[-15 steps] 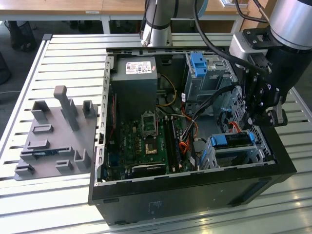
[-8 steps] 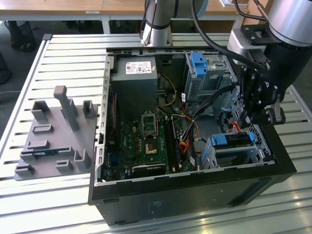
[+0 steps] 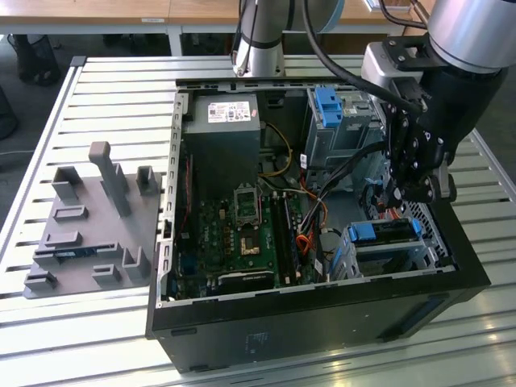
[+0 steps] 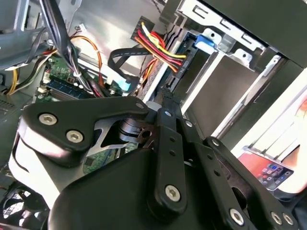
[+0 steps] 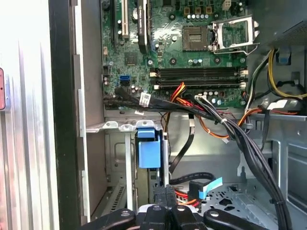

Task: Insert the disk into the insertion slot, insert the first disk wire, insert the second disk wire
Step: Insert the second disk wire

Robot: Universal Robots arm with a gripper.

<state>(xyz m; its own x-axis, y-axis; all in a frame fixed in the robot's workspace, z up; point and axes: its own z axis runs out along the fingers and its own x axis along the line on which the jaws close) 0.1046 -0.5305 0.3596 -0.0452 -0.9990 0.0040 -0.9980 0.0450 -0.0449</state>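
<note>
Exterior view: disk [image 3: 384, 231] in slot [image 3: 401, 258].

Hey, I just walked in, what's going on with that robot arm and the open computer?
A robot arm is working inside an open computer case. The disk, in its blue carrier, sits in the insertion slot at the exterior view's right. The gripper hangs just above it, shut, its tip close to a black connector on red and yellow wires in the second wrist view. Whether that connector is plugged in can't be told.
</note>
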